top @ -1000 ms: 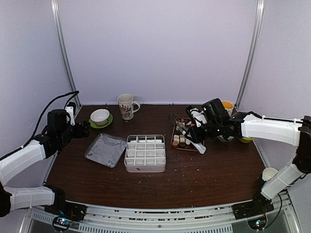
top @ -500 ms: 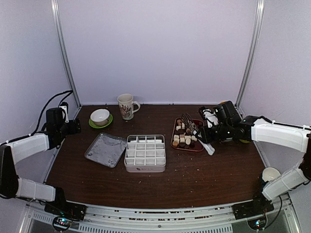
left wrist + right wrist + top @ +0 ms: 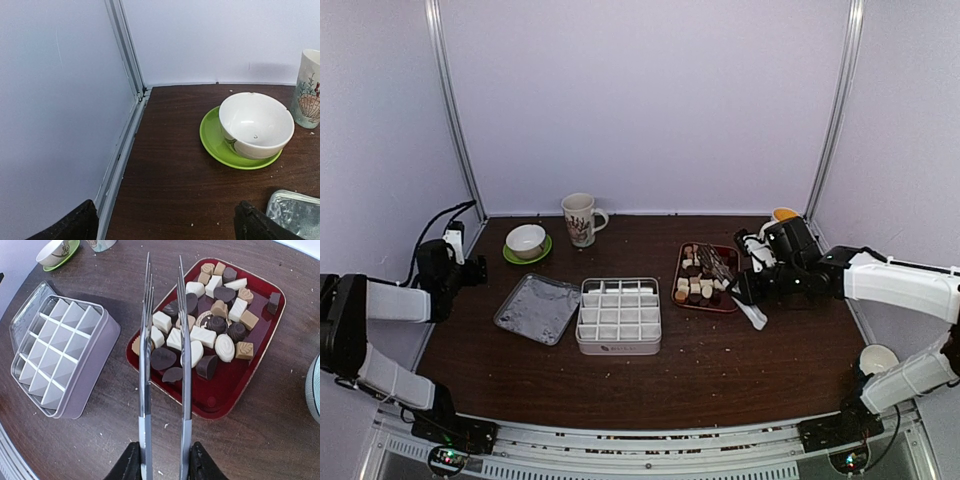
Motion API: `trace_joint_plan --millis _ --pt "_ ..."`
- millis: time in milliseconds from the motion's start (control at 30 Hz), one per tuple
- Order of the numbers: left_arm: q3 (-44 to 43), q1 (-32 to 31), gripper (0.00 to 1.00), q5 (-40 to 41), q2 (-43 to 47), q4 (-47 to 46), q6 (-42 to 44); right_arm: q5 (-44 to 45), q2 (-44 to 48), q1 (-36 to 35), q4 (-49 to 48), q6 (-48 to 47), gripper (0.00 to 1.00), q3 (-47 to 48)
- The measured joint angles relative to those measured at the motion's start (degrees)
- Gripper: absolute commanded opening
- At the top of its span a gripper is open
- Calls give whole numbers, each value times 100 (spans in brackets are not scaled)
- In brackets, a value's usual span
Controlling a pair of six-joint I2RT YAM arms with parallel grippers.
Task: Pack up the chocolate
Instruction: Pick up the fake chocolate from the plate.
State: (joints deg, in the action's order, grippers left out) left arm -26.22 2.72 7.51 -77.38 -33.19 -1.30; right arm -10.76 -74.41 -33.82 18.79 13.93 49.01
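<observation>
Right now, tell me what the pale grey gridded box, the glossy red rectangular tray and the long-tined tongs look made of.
Pale grey gridded box: likely painted tin, with thin walls and a matt sheen; the white dividers may be card or plastic. Glossy red rectangular tray: lacquered metal or plastic, cannot tell which; it shines. Long-tined tongs: bare steel, brushed grey gleam.

I count about thirty chocolates (image 3: 202,336), one tray (image 3: 252,377), one pair of tongs (image 3: 145,390), one divided box (image 3: 95,354), lid (image 3: 535,308), two mugs, bowl (image 3: 255,125) and saucer (image 3: 212,139).
</observation>
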Motion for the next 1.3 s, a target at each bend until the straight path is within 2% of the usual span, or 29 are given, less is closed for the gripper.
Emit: trace_joint_plan --millis 500,733,1300 --pt "638 35 98 -481 -393 -1672 227 -22 820 11 802 310 34 -363" --pt "638 35 98 -496 -398 -1954 236 -28 643 13 942 426 35 -380" --pt "638 35 98 -498 -398 -1996 249 262 -221 22 1320 426 38 -120"
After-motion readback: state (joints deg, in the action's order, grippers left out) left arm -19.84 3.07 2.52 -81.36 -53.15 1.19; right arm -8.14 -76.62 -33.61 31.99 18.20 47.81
